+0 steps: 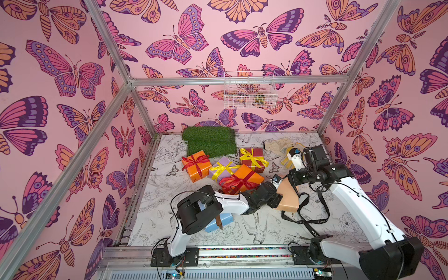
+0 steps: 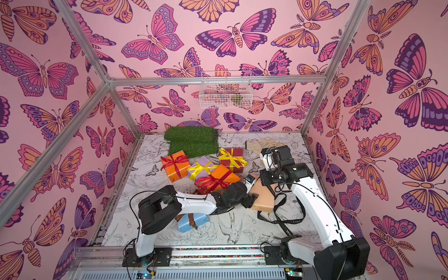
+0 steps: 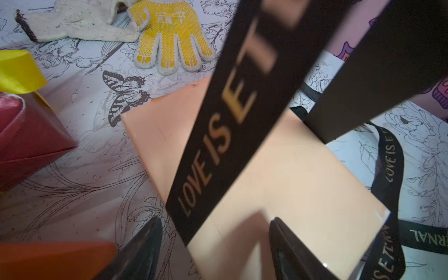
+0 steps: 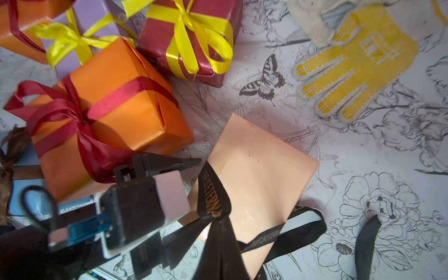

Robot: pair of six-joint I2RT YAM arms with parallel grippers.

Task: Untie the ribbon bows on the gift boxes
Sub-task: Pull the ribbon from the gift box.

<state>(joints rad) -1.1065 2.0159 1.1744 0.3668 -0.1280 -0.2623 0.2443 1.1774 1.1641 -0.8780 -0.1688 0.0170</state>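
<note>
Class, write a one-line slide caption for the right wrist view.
Jaws shut, the right gripper holds the black lettered ribbon over the peach box, beside the red-bowed orange box.

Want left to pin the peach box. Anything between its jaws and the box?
Yes: a black ribbon strand, pinched by the right gripper, rises across the peach box between the left gripper's open jaws. Nothing else visible.
</note>
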